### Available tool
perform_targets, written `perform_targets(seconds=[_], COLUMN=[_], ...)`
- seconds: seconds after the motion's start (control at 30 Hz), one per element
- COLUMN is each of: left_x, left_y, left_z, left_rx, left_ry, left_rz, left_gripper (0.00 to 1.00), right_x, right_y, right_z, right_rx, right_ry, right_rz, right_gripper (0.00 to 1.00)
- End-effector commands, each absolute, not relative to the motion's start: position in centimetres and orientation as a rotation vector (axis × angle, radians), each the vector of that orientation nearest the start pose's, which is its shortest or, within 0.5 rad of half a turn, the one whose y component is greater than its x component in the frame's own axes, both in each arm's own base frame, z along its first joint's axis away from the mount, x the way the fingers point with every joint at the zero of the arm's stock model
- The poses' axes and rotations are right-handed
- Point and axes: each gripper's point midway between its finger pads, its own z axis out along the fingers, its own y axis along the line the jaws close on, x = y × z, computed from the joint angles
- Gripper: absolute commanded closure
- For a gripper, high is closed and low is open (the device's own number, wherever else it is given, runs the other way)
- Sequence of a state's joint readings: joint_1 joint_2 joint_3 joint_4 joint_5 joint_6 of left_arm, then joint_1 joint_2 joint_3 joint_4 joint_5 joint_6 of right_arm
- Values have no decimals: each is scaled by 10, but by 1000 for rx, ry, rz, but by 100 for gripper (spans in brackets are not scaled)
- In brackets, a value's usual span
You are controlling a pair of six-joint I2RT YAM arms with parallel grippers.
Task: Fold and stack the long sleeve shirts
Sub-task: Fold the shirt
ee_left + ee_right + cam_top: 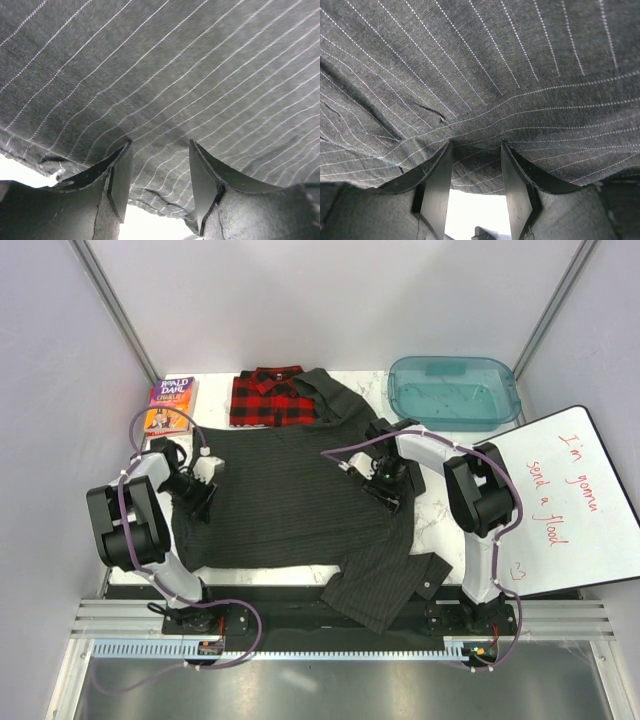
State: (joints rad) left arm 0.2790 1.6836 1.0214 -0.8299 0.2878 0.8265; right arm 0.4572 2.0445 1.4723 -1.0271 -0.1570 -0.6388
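Find the charcoal pinstriped shirt (290, 500) spread flat across the desk (214, 397), with the left end effector (200, 490) at one side hem and the right end effector (385, 485) over the opposite side, near where a sleeve leaves the body. Read both as open: jaws apart in each wrist view, cloth at the fingertips but nothing visibly pinched, pale desk showing through the gap. Expect thin, limp, light fabric, prone to slumping and wrinkling, quick to slide on the smooth desk, holding no shape once lifted. Better to pinch doubled edges such as hem, side seam or shoulder, close under each end effector rather than mid-panel, and to lift both sides level. Note the loose sleeve (385, 585) trailing nearward of the right end effector and over the desk's near edge; likely to drag. Beyond both end effectors, see the folded red-and-black plaid shirt (262, 400), partly covered by the charcoal shirt's far sleeve, so liable to shift with it. Beyond the left end effector, mind the paperback book (172, 405); beyond the right, a teal bin (453, 390); outboard of it, a whiteboard (575, 505).
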Motion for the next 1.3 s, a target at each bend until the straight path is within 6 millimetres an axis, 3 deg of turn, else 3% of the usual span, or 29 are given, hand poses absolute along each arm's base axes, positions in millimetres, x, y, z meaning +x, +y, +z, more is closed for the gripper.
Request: perform_targets(seconds=[0.0, 0.1, 0.2, 0.27, 0.33, 0.37, 0.43, 0.47, 0.5, 0.53, 0.57, 0.6, 0.67, 0.7, 0.73, 0.8, 0.83, 0.87, 0.93, 1.0, 1.13, 1.27], left_x=[255, 220, 198, 184, 192, 196, 235, 246, 276, 290, 304, 326, 349, 372, 382, 406, 412, 418, 430, 435, 442, 445], left_y=[54, 49, 48, 43, 35, 31, 19, 15, 8, 6, 0, 3, 3, 10, 12, 24, 27, 34, 40, 45, 52, 55], left_z=[12, 5, 9, 16, 31, 41, 74, 87, 109, 119, 131, 142, 154, 165, 164, 170, 167, 164, 160, 156, 147, 141], left_rx=[917, 1031, 1099, 1141, 1136, 1098, 1043, 990, 965, 941, 903, 888, 819, 800, 729, 682, 634, 607, 548, 515, 456, 435], left_ry=[2789, 2813, 2817, 2824, 2777, 2762, 2619, 2594, 2498, 2463, 2417, 2381, 2352, 2303, 2322, 2289, 2306, 2318, 2321, 2336, 2365, 2387], left_rz=[-300, -312, -314, -379, -433, -465, -502, -527, -555, -564, -598, -588, -588, -518, -517, -425, -417, -375, -346, -320, -302, -286], left_gripper=[45, 46, 47, 47, 46, 45, 41, 39, 36, 34, 32, 22, 19, 17, 17, 17, 17, 17, 18, 19, 20, 20], right_x=[260, 227, 204, 197, 202, 220, 246, 283, 302, 323, 367, 388, 448, 467, 493, 521, 545, 549, 571, 581, 604, 613], right_y=[127, 115, 115, 125, 134, 141, 155, 161, 167, 171, 174, 177, 186, 189, 194, 202, 208, 209, 216, 218, 220, 216], right_z=[7, 15, 27, 43, 55, 69, 86, 102, 111, 118, 130, 135, 148, 151, 145, 157, 166, 157, 162, 153, 122, 95], right_rx=[-1746, -1834, -1908, -1928, -1925, -1882, -1770, -1667, -1571, -1508, -1406, -1323, -1181, -1122, -1010, -913, -818, -781, -693, -649, -582, -547], right_ry=[2768, 2786, 2754, 2714, 2678, 2636, 2592, 2551, 2546, 2528, 2488, 2486, 2405, 2385, 2379, 2301, 2232, 2234, 2152, 2142, 2151, 2174], right_rz=[287, 326, 387, 479, 517, 514, 566, 559, 594, 589, 551, 540, 469, 443, 410, 399, 381, 393, 405, 408, 390, 350], right_gripper=[50, 50, 47, 46, 44, 41, 37, 34, 33, 33, 33, 33, 33, 33, 33, 33, 33, 33, 33, 35, 40, 45])
